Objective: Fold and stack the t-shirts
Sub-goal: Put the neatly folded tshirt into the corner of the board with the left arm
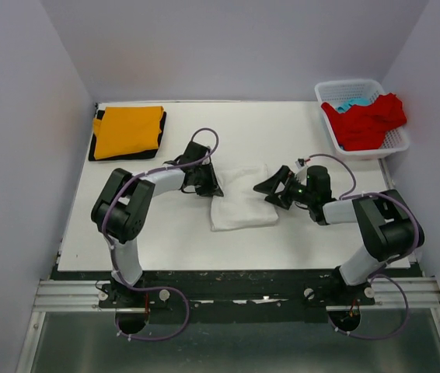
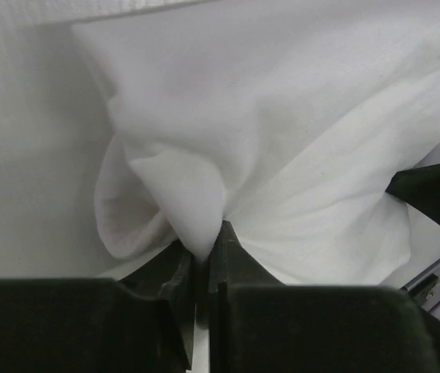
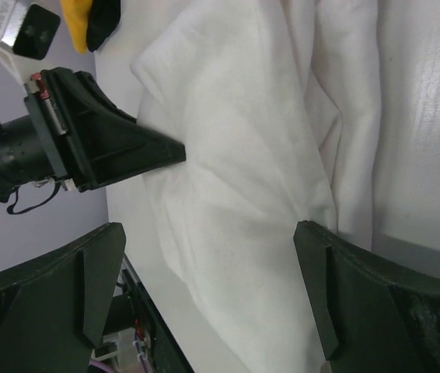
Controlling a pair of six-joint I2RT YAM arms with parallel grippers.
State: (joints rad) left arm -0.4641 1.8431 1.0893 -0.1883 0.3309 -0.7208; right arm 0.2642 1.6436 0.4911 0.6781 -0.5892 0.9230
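White t-shirt [image 1: 239, 203] lies bunched mid-surface between the arms, partway through folding. Left gripper [image 2: 204, 256] has its jaws pinched tight on a fold of it, while right gripper [image 3: 208, 268] has its jaws spread wide and empty. Next, the right probably needs to grip the near edge.

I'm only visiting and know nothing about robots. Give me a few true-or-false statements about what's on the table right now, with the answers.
1. The left gripper is pinching a fold of the white shirt. True.
2. The right gripper is clamped shut on the cloth. False: its fingers stand wide apart, with the white shirt between them.
3. The orange shirt lies folded on top of a black shirt. True.
4. The basket has nothing in it. False: it holds a red shirt and some light blue cloth.
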